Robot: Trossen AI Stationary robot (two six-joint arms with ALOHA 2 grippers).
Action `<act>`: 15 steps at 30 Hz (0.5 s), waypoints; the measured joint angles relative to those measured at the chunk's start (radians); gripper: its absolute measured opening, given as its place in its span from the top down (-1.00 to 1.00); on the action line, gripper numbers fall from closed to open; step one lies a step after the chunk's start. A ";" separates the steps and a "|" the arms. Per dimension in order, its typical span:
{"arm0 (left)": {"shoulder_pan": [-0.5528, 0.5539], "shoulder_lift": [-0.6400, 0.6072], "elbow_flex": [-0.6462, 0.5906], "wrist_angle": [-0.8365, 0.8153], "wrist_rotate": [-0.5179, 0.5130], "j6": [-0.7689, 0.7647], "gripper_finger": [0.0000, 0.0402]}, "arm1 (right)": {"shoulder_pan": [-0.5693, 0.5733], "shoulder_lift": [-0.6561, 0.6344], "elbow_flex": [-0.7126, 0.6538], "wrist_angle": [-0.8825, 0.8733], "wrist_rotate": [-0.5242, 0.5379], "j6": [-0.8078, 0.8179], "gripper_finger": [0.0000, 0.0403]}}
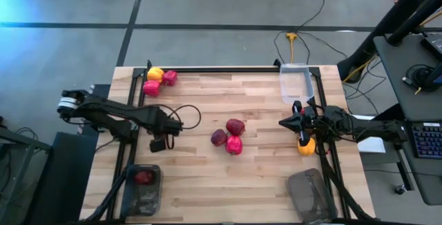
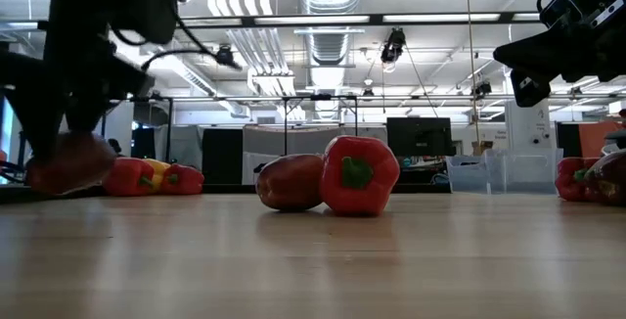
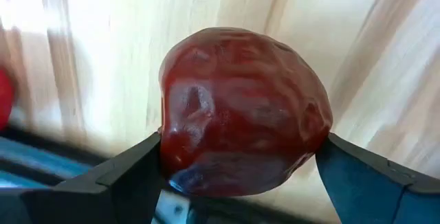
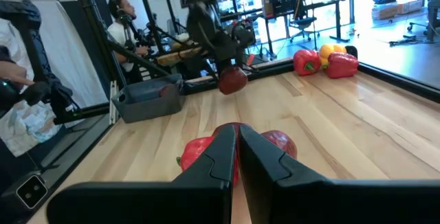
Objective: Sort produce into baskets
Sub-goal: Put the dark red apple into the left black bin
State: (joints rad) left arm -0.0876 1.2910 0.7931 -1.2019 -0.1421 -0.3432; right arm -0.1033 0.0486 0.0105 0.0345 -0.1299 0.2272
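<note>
Though unlabelled, apple [image 3: 240, 110] between left fingers [image 3: 127, 176].

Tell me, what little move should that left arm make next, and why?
Probably carry its load toward the dark basket at the table's near left corner. The left gripper has its jaws clamped on a dark red apple, held above the wood, and that basket already holds a similar red piece. The right gripper waits, closed, by a yellow one.
</note>
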 joint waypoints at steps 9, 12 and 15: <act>-0.022 -0.139 -0.021 0.016 0.019 -0.005 -0.59 | 0.000 0.000 0.000 0.000 0.000 0.000 0.94; -0.059 -0.223 -0.017 0.004 0.110 -0.046 -0.58 | 0.000 0.000 0.000 0.000 0.000 0.000 0.94; -0.156 -0.332 -0.006 0.005 0.227 -0.159 -0.58 | 0.000 0.000 0.000 0.000 0.000 0.000 0.94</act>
State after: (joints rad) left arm -0.2439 0.9587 0.7869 -1.1971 0.0848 -0.5026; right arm -0.1032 0.0486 0.0105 0.0345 -0.1299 0.2272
